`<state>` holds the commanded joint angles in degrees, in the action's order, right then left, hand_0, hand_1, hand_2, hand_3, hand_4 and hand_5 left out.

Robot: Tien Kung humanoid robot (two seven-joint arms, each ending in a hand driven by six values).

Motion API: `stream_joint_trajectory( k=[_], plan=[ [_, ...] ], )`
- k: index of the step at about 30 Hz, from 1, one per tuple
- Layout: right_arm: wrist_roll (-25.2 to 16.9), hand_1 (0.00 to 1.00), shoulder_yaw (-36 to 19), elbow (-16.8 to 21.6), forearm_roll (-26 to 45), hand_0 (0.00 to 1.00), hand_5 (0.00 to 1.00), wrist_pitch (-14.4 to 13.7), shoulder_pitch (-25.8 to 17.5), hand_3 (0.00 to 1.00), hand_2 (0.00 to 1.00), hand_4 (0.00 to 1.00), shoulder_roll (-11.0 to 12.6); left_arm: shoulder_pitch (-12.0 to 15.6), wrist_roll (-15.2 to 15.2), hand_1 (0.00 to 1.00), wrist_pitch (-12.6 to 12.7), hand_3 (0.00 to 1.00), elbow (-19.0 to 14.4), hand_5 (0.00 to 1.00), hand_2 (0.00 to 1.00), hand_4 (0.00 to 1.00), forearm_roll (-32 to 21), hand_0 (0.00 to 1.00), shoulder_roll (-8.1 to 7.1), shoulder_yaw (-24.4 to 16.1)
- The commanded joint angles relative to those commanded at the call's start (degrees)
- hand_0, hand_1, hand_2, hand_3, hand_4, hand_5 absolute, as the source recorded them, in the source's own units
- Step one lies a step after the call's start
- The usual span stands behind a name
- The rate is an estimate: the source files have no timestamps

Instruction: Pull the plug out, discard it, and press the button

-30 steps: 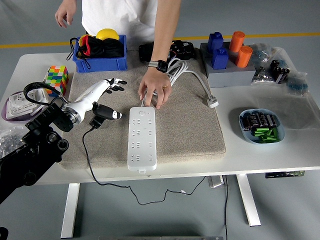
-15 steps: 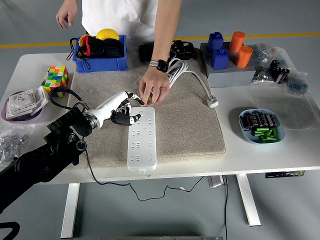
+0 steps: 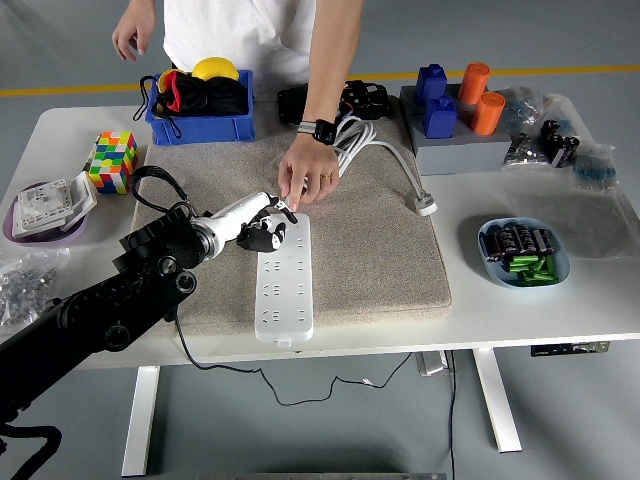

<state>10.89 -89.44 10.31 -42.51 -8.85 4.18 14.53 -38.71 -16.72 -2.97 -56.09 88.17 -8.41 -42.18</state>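
Observation:
A white power strip (image 3: 283, 285) lies lengthwise on the grey pad (image 3: 380, 260). My left hand (image 3: 268, 222) is over its far end, fingers curled, with one fingertip down near the top edge where the button sits. I see nothing held in it. A person's hand (image 3: 308, 180) presses on the strip's far edge, right beside my fingertip. The black plug is hidden under my forearm; only its black cable (image 3: 190, 345) shows, running off the table's near edge. My right arm is out of view.
The strip's white cord (image 3: 385, 150) coils at the back and ends in a white plug (image 3: 427, 207). A blue bin (image 3: 200, 125) and a Rubik's cube (image 3: 112, 160) stand at the back left. A bowl of batteries (image 3: 522, 252) sits right of the pad.
My left hand swung right from the pad's left part onto the strip's far end and curled its fingers. The black plug, seen lying on the pad earlier, is now covered by my arm.

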Motion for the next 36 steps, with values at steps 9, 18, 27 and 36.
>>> stream_joint_trajectory(
  k=[9,18,27,36],
  plan=[
    [-0.1,0.680,-1.2,0.0,-0.4,0.744,0.477,0.1,0.2,0.611,0.641,0.659,0.0,-0.2,-0.4,0.033,0.4,0.654,1.4,0.002,0.117,0.263,2.1,0.010,0.46,-0.7],
    [-0.1,0.680,-1.6,0.0,-0.3,0.744,0.477,0.1,0.3,0.611,0.641,0.658,0.3,-0.5,-1.5,0.031,-0.7,0.649,1.9,0.002,0.114,0.260,1.9,0.010,-0.08,0.5],
    [-0.3,0.680,-2.2,0.0,-0.5,0.745,0.478,0.1,0.1,0.611,0.641,0.659,0.0,-0.2,-1.4,0.030,-1.0,0.646,1.8,0.002,0.113,0.257,1.0,0.010,-0.29,1.3],
    [-0.4,0.680,-2.4,0.0,-0.5,0.743,0.477,0.0,0.0,0.611,0.641,0.659,-0.2,0.1,-1.1,0.030,-0.9,0.648,1.4,0.002,0.113,0.258,0.8,0.010,-0.19,1.3]
  ],
)
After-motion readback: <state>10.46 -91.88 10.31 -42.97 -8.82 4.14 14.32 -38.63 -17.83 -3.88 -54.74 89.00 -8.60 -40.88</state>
